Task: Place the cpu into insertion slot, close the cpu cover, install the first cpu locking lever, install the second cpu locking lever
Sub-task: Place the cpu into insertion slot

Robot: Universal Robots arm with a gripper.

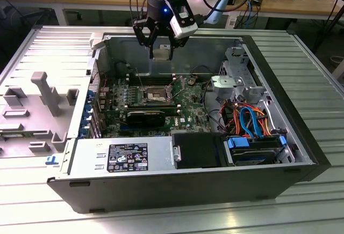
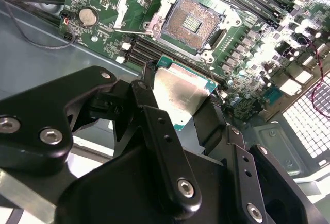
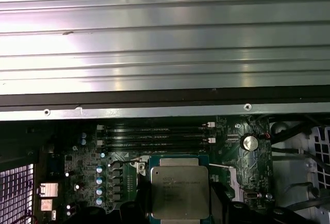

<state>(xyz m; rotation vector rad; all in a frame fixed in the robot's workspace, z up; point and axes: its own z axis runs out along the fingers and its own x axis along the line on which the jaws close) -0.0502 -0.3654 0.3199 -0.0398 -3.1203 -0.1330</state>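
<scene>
My gripper (image 1: pixel 160 50) hangs over the open computer case, shut on the cpu (image 1: pixel 161 52) by two opposite edges. In the second wrist view the cpu (image 2: pixel 180 91) shows its silver-grey top between the black fingers (image 2: pixel 147 92), held above the board and short of the insertion slot (image 2: pixel 192 22). The insertion slot (image 1: pixel 155 93) lies bare, its dark pin grid showing inside a silver rim on the green board. The cpu cover (image 2: pixel 131 0) stands swung up beside the slot. In the first wrist view the cpu (image 3: pixel 180 190) hovers above the board.
Long black memory slots (image 2: pixel 247 7) run beside the socket, and a coin cell (image 2: pixel 87 15) sits on the board. A silver power supply (image 1: pixel 123 156), a black cage (image 1: pixel 196 150) and a blue-cabled drive (image 1: pixel 252 148) fill the case front. A grey plastic shroud (image 1: pixel 37 110) lies outside.
</scene>
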